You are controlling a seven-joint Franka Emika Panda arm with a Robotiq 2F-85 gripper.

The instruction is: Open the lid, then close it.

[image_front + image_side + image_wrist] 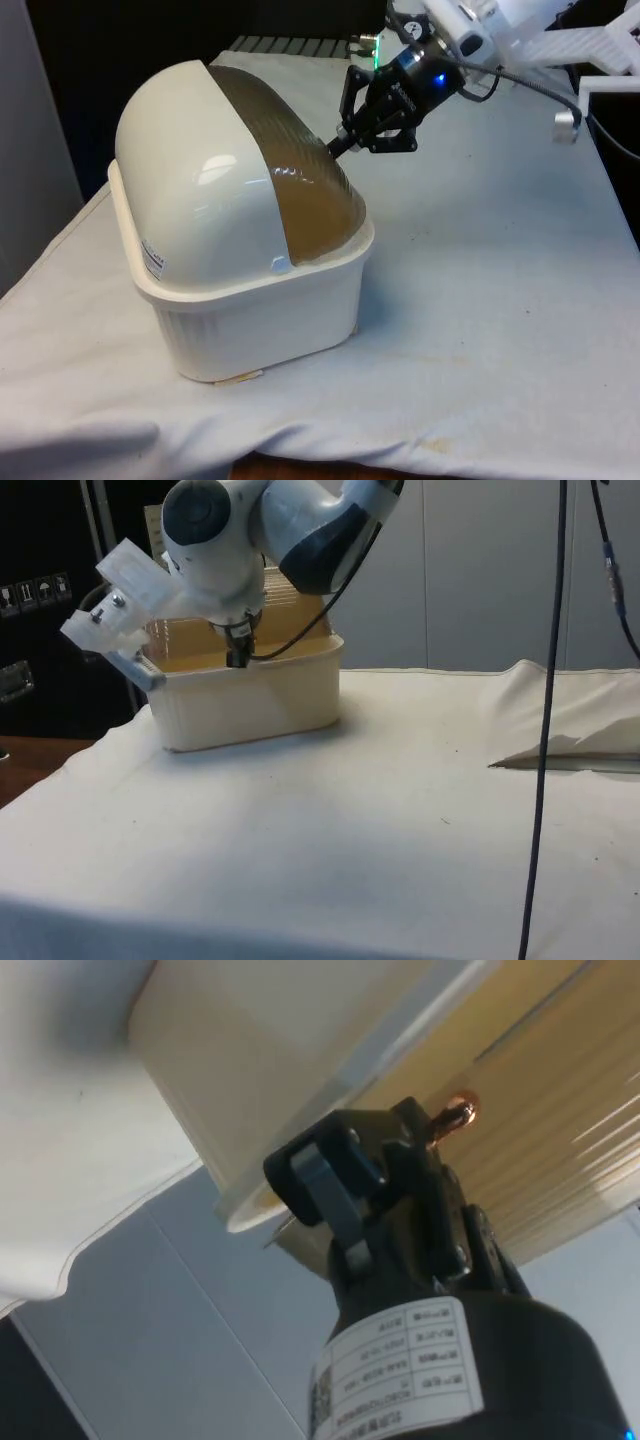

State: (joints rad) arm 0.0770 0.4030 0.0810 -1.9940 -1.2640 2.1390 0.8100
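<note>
Lab-like test setup: cloth-draped table (500,300), black curtains (150,40), dangling cables (545,730).

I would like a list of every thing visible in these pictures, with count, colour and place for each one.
bread box: one, cream white, on the table toward the front view's left.
lid: one, translucent brown, ribbed, curved over the bread box's top beside its white domed part.
white cloth: one, white, covering the table.
cables: two, dark, hanging down at the side view's right.
arm: one, white, above the bread box.
gripper: one, black, at the lid's lower part.
</note>
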